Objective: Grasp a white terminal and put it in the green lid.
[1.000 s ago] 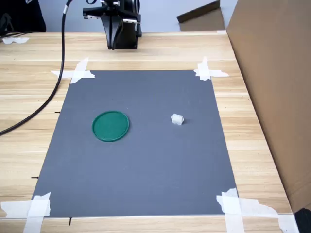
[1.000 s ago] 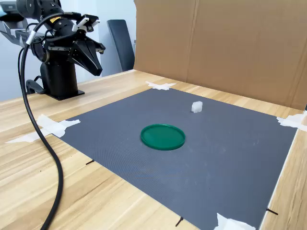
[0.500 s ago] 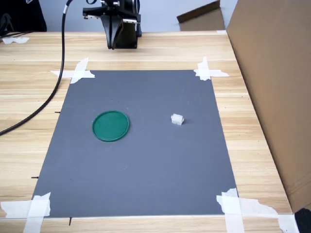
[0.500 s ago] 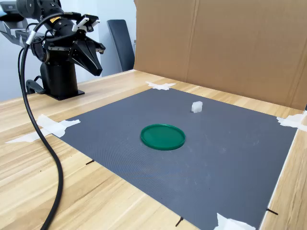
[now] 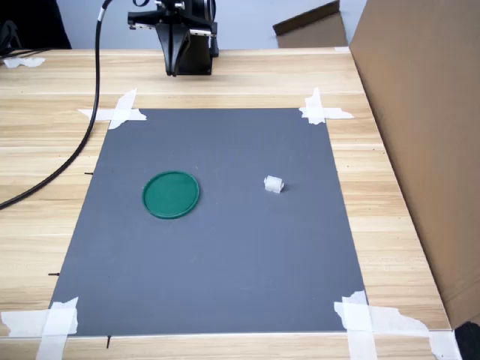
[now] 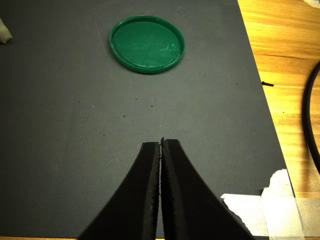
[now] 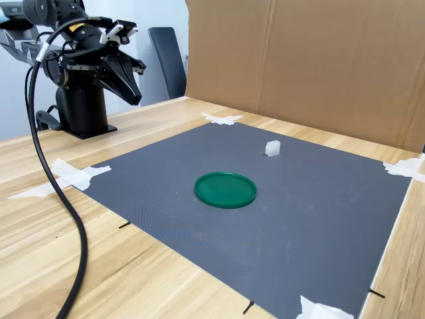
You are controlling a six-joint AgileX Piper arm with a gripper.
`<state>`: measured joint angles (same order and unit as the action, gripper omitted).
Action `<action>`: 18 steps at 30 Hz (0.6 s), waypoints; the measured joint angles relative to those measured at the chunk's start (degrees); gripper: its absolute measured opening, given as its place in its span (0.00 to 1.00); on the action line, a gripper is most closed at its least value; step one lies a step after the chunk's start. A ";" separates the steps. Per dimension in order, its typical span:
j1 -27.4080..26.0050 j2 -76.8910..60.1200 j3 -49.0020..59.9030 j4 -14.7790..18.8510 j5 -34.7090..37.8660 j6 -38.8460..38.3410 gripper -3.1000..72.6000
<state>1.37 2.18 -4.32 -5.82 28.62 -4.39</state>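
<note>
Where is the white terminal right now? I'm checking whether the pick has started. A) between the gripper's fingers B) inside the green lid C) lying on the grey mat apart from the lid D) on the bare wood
C: the white terminal lies on the grey mat, apart from the empty green lid; the gripper is shut and far off.

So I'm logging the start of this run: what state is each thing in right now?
hand: shut, empty, raised near the arm's base, away from both items
white terminal: loose on the grey mat, apart from the lid
green lid: flat on the mat, rim up, empty
grey mat: flat, corners taped to the table
</note>
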 joint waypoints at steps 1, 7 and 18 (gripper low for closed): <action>0.00 0.00 0.00 0.00 0.00 0.00 0.00; 0.00 0.00 0.00 0.00 0.00 0.00 0.00; 0.00 2.14 -0.22 0.43 -2.37 -0.30 0.00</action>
<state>1.37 4.33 -4.54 -5.39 26.25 -4.69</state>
